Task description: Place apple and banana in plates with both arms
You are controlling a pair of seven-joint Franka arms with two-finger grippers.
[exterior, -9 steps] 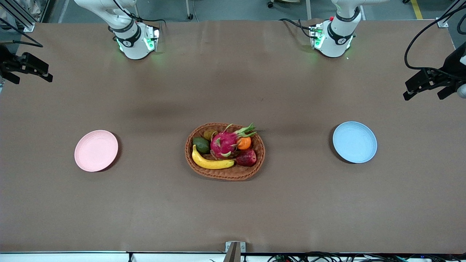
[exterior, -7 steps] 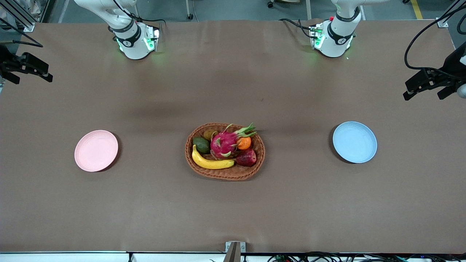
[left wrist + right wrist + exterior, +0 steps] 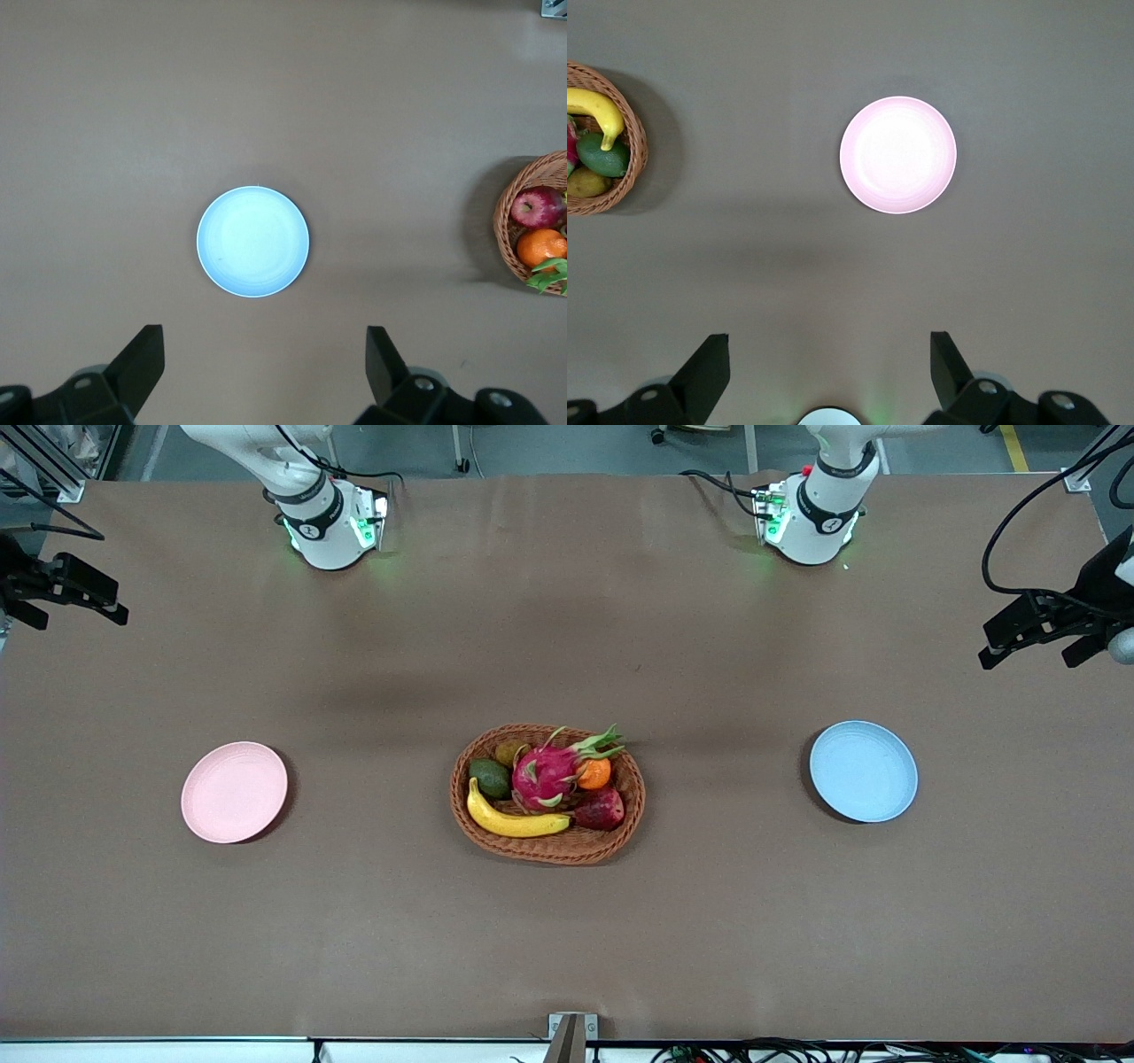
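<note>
The dark red apple [image 3: 601, 809] and the yellow banana [image 3: 514, 820] lie in a wicker basket [image 3: 549, 851] at mid table. The apple also shows in the left wrist view [image 3: 538, 207] and the banana in the right wrist view [image 3: 594, 108]. The pink plate [image 3: 234, 791] lies bare toward the right arm's end and the blue plate [image 3: 863, 771] toward the left arm's end. My right gripper [image 3: 66, 591] is high over its end of the table, open and empty [image 3: 828, 363], with the pink plate [image 3: 897, 155] below it. My left gripper [image 3: 1036, 633] is likewise high, open and empty [image 3: 263, 363], above the blue plate [image 3: 253, 241].
The basket also holds a pink dragon fruit [image 3: 545, 772], an orange [image 3: 594, 773], a green avocado [image 3: 490, 778] and a brownish fruit [image 3: 510, 752]. The arm bases [image 3: 330, 527] [image 3: 811, 518] stand along the table edge farthest from the front camera.
</note>
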